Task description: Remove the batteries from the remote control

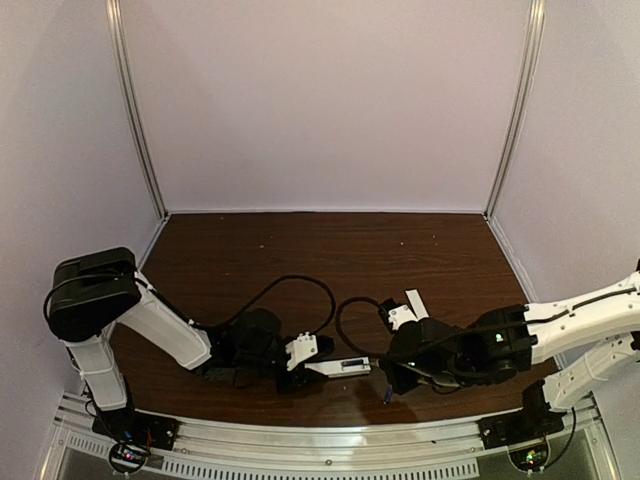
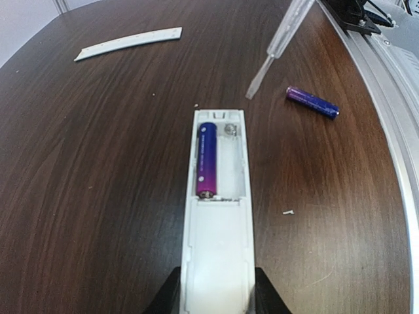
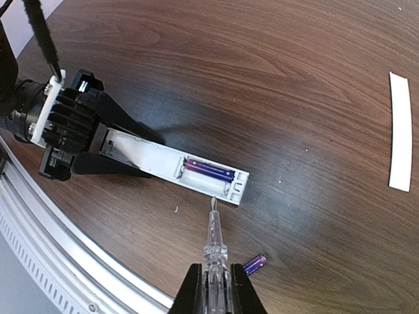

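remote control [image 2: 216, 222], clamped in left end effector [image 2: 216, 294]

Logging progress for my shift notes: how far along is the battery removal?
Done: the cover strip is off, and one battery lies loose on the table. In hand: the left gripper clamps the remote control while the right gripper holds the screwdriver, tip at the open recess. Left: the second battery, seated in the recess.
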Controlling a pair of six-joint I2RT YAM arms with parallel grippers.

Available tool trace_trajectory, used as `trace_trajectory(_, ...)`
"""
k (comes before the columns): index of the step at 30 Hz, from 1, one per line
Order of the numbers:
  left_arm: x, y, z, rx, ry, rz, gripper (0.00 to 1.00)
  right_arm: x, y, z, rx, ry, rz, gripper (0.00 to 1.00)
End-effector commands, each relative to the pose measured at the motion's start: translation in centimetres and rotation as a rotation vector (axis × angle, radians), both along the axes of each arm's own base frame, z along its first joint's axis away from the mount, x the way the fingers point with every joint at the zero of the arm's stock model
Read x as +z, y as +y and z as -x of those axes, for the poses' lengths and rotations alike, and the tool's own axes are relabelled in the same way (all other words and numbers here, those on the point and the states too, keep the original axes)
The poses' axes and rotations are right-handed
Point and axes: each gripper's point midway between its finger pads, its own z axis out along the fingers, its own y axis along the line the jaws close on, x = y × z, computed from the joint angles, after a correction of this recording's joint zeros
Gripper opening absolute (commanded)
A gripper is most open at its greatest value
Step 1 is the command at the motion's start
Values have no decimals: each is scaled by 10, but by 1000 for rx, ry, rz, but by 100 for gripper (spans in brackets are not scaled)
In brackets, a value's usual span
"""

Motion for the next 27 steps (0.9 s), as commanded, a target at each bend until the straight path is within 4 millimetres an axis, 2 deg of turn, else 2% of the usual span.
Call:
trace_trajectory(1, 15, -2, -3, 16, -34, 55, 0, 8, 6, -8, 29, -78, 109, 0)
trace_trajectory(4, 13, -2, 0, -1, -39, 51, 0, 12, 14, -5, 131, -96, 187, 0)
trace_trajectory(9, 12, -3, 5, -39, -51, 51, 0, 35, 3, -15, 171, -185, 311, 0)
trace_trajectory(12, 13, -4, 10, -72, -47, 62, 0, 44, 3, -16, 238, -219, 327, 0)
trace_trajectory(16, 10, -2, 12, -86, -53, 56, 0, 54, 5, -13, 320, -159, 321, 0)
trace_trajectory(22, 8, -1, 24, -154, -44, 62, 0, 46, 16, 6, 521, -53, 312, 0)
trace_trajectory(27, 6, 0, 30, -188, -37, 56, 0, 38, 13, 6, 606, -79, 378, 0)
